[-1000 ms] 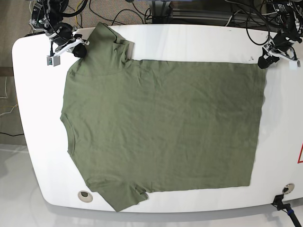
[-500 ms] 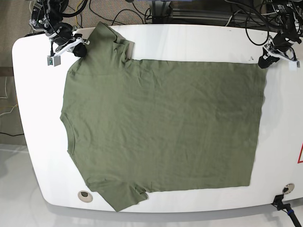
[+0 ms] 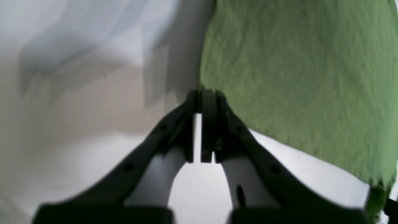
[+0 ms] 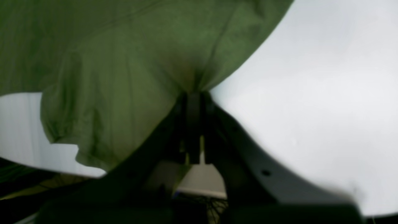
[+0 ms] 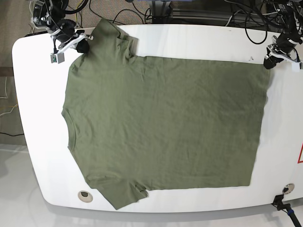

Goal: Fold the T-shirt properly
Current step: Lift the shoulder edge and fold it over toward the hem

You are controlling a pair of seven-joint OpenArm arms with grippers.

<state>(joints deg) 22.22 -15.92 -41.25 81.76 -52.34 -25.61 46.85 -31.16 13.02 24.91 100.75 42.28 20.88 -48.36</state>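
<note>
- Base view: T-shirt (image 5: pixel 163 127) spread flat across white table (image 5: pixel 199 40), collar toward table's left end, hem toward its right end, both sleeves out.
- Right gripper (image 5: pixel 81 46) at the shirt's far sleeve and shoulder, near table's far-left corner. Right wrist view: jaws pressed together with a tuck of green cloth puckering into them; fabric pinched.
- Left gripper (image 3: pixel 202 96) at the shirt's far hem corner, near table's far-right corner. Left wrist view: fingers closed to a sliver, tips right at the fabric's edge. Cloth likely caught, but too little shows between the tips to be sure.
- Step judged: far long edge gripped at both ends, fold not yet begun.
- Next move calls for: lifting both ends evenly, keeping edge taut, drawing the shirt toward table's far side. Risk: hem corner slipping out.
</note>
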